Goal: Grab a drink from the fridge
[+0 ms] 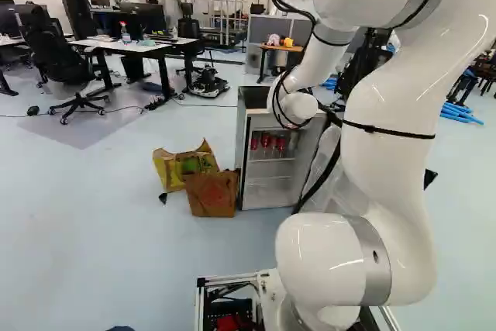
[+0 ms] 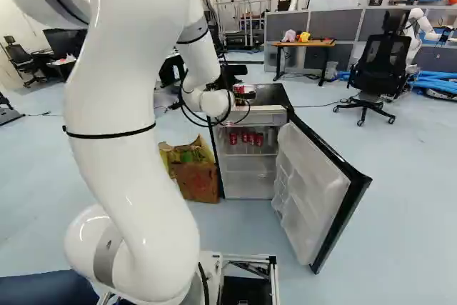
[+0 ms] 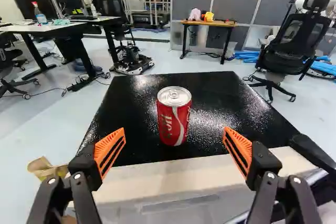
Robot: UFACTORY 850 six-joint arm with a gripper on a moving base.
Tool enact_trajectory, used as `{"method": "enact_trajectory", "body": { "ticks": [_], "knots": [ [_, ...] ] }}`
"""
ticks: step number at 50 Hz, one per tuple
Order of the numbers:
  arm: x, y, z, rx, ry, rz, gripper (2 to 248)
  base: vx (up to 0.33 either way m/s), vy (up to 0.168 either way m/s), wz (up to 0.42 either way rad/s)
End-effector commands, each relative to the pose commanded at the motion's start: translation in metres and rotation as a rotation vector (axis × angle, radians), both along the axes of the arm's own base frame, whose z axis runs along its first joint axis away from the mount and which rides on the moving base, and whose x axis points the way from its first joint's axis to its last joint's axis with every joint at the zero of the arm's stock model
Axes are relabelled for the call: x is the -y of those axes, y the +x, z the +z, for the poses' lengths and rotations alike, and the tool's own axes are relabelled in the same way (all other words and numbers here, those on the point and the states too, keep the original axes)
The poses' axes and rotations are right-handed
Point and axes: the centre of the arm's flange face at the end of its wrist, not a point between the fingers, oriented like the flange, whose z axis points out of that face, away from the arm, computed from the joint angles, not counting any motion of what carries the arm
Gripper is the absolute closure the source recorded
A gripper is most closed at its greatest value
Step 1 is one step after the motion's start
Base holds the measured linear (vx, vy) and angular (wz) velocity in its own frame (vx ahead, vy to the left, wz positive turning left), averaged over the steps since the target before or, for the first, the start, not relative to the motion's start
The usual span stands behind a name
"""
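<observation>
A red drink can (image 3: 174, 116) stands upright on the black top (image 3: 136, 90) of the small fridge. In the wrist view my gripper (image 3: 175, 142) is open, its orange pads wide apart; the can stands ahead of it, midway between the fingers' lines and untouched. Both base views hide the gripper behind my wrist, low over the fridge's front edge. The fridge (image 1: 267, 184) has its door (image 2: 314, 183) swung wide open. Several red cans (image 2: 246, 138) stand on its upper shelf, with a paler one beside them. The same can on top (image 2: 240, 89) shows partly past my wrist.
A brown paper bag (image 1: 211, 194) and a yellow-green bag (image 1: 172, 167) stand on the floor beside the fridge, opposite the door's side. Beyond are desks (image 3: 58, 27), a small wooden table (image 3: 209, 23) and an office chair (image 3: 287, 51). Another robot (image 2: 421, 26) stands at the back.
</observation>
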Motion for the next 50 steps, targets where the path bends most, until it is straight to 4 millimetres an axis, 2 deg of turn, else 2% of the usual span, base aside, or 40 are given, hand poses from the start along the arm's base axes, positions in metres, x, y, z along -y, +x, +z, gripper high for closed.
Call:
{"method": "enact_trajectory", "body": {
  "ticks": [9,22,50],
  "knots": [
    [0.000,-0.018,0.002,-0.006,0.001,-0.007,3,0.000,0.000,0.000],
    [0.005,-0.045,0.015,0.008,-0.001,-0.026,3,0.000,0.000,0.000],
    [0.031,-0.096,0.039,0.000,0.015,-0.132,3,0.000,0.000,0.000]
  ]
}}
